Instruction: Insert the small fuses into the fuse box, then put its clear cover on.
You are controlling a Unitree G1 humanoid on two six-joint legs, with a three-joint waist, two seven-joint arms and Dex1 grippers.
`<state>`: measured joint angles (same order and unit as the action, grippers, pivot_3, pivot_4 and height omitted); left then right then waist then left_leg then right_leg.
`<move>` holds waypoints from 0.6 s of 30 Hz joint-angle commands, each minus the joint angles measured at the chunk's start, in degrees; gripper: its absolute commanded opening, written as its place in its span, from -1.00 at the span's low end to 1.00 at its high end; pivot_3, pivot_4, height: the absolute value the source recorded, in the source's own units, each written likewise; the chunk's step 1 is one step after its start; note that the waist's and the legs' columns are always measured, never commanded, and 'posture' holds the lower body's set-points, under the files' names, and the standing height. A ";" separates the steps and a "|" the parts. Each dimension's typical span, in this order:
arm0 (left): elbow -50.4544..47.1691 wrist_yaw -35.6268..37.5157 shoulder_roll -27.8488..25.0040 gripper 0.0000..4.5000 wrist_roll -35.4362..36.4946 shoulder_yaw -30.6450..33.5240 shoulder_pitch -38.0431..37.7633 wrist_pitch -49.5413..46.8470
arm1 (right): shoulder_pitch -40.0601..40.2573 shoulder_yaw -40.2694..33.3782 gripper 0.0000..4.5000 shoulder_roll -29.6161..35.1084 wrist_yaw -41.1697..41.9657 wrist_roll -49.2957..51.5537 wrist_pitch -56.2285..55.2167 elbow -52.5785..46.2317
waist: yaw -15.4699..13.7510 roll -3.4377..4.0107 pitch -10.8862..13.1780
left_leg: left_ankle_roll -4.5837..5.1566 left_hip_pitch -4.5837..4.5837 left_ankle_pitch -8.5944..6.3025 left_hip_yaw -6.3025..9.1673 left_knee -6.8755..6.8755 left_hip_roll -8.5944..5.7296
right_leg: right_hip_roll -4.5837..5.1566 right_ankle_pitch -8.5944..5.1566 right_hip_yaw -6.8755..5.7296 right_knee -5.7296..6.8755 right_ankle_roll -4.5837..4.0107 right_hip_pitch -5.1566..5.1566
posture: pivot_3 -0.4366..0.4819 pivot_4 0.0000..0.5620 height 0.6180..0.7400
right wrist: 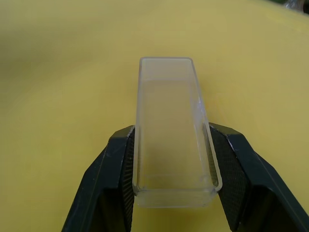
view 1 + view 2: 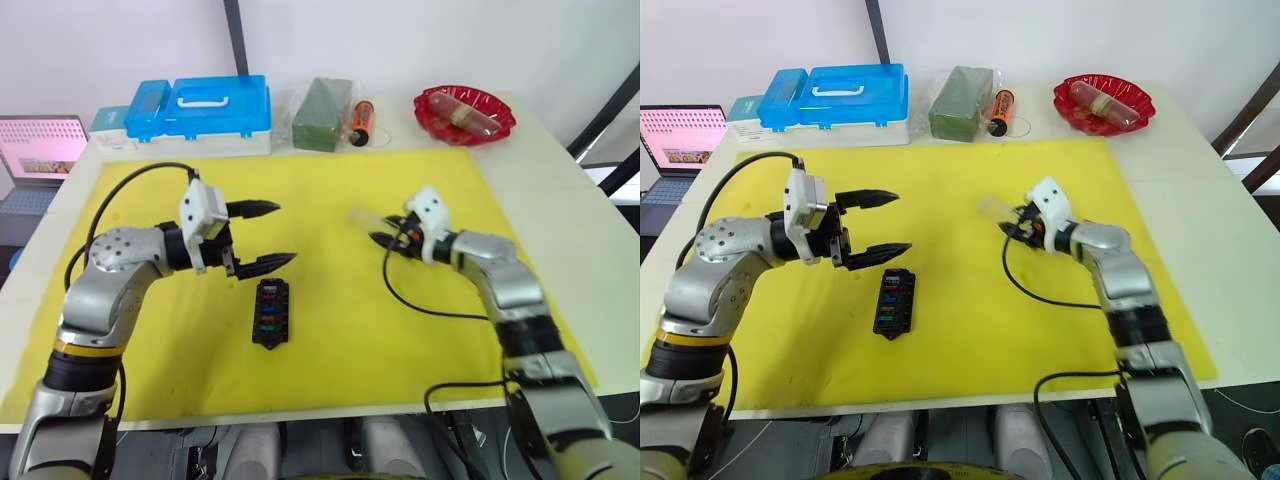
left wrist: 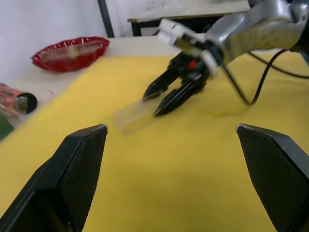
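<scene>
Right gripper [image 2: 1017, 226] pinches the clear cover [image 1: 173, 130] across its narrow width, one black finger flat on each long side wall, a hold that leaves the open hollow free to drop over a block, I judge. The cover's long axis runs out past the fingertips, pointing toward the robot's left across the yellow mat [image 2: 330, 340], and it hangs above the mat, well apart from the fuse box [image 2: 271, 312]. That black block lies on the mat with its long axis running away from the robot, coloured small fuses [image 2: 269, 310] seated in its slots, so only covering appears left. Just beyond it hovers the left gripper [image 2: 261, 236], fingers spread wide and empty, likely waiting to steady the box.
</scene>
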<state>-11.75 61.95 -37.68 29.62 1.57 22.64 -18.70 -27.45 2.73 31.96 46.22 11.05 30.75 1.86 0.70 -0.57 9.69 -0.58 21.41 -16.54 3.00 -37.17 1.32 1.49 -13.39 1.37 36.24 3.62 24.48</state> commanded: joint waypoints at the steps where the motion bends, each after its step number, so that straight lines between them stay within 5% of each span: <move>1: -4.54 -0.08 -0.03 1.00 2.92 1.33 -0.75 -1.06 | 4.74 -2.09 -0.17 3.34 1.13 3.41 5.71 -11.83 | 0.12 -0.01 0.00 | 0.00 -0.03 0.00 0.01 -0.01 0.00 | -0.03 -0.01 0.00 0.00 -0.01 -0.02 | -0.05 -0.47 1.00; 5: -5.23 -0.86 0.61 1.00 2.89 0.49 -1.05 -1.43 | 9.63 -1.83 -0.17 5.12 0.51 2.69 5.22 -14.20 | 0.28 0.00 0.00 | 0.00 -0.13 0.00 0.01 -0.02 0.02 | -0.12 -0.02 0.03 0.02 -0.02 -0.07 | -0.05 -0.47 1.00; 12: -6.44 0.63 0.24 1.00 3.04 -1.38 -0.31 -2.69 | 6.82 -0.35 0.93 4.05 -1.83 2.68 6.68 -14.48 | 0.23 -0.01 0.00 | 0.00 -0.07 0.00 0.01 -0.05 0.02 | -0.11 -0.02 0.03 -0.01 -0.01 -0.07 | -0.05 -0.47 1.00; 18: -8.37 0.95 0.02 1.00 3.38 -2.44 -0.28 -3.64 | 5.86 1.58 0.98 2.74 -2.96 2.23 6.47 -13.06 | 0.10 -0.01 0.00 | 0.00 -0.07 0.00 0.02 -0.05 0.02 | -0.10 -0.02 0.03 -0.01 -0.01 -0.07 | -0.05 -0.47 1.00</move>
<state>-18.27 63.08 -37.55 31.95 -1.42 21.49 -22.18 -20.73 4.83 34.75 43.65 13.48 37.92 -10.76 0.81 -0.59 9.69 -0.58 21.35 -16.54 3.01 -37.22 1.34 1.40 -13.41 1.40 36.23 3.61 24.41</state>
